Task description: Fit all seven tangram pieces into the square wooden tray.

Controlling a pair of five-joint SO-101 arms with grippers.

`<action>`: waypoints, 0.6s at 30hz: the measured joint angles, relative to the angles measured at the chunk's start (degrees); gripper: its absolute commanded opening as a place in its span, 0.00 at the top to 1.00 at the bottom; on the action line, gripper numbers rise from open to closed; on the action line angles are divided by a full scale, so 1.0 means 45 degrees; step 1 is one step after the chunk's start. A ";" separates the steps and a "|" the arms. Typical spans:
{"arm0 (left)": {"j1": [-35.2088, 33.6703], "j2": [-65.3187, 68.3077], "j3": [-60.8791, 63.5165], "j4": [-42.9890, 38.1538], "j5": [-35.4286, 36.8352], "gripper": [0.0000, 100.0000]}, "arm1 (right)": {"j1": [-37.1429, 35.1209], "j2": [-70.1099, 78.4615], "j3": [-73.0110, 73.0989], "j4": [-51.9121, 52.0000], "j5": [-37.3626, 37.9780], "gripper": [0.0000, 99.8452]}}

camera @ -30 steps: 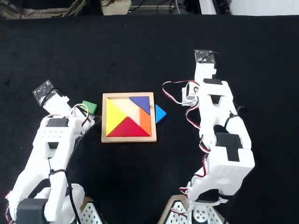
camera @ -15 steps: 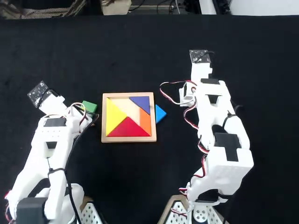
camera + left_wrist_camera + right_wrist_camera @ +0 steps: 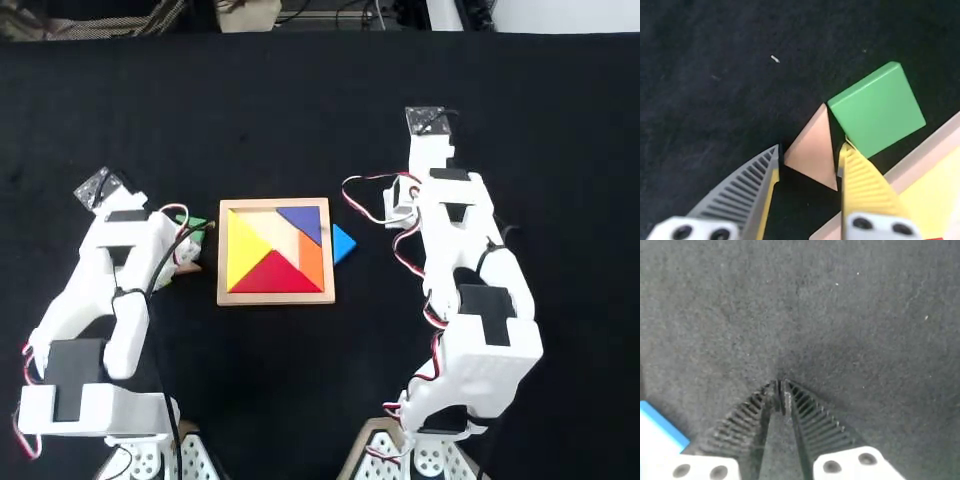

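Note:
The square wooden tray (image 3: 275, 299) lies mid-table holding a yellow triangle (image 3: 243, 250), a red triangle (image 3: 275, 273), an orange piece (image 3: 312, 258) and a dark blue triangle (image 3: 303, 222). A light blue piece (image 3: 344, 243) rests just off the tray's right side. Off its left side sit a green square (image 3: 875, 107) and a small pink triangle (image 3: 812, 150). My left gripper (image 3: 810, 146) is open, low over the cloth, a finger on either side of the pink triangle. My right gripper (image 3: 780, 390) is shut over bare cloth, close to the light blue piece (image 3: 657, 435).
Black cloth covers the table. The tray's rim (image 3: 920, 155) runs close beside my left gripper, and the green square (image 3: 195, 224) touches the pink triangle's tip. Wires loop from the right arm (image 3: 455, 230) near the tray's right side. Clutter lines the far table edge.
The left arm swung in towards the tray and brought its gripper down around the pink triangle. The right arm shifted slightly left, then held still.

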 measured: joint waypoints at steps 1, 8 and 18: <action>0.0000 0.0020 -0.0039 0.0020 0.0000 0.81 | 0.0000 0.0000 0.0000 0.0000 0.0020 0.99; -0.0469 0.0078 -0.0117 0.0117 0.0723 0.81 | -0.0020 0.0000 0.0000 0.0000 0.0078 0.99; -0.0488 0.0195 -0.0371 0.0430 0.0840 0.80 | -0.0215 0.0000 0.0000 0.0000 0.0078 0.99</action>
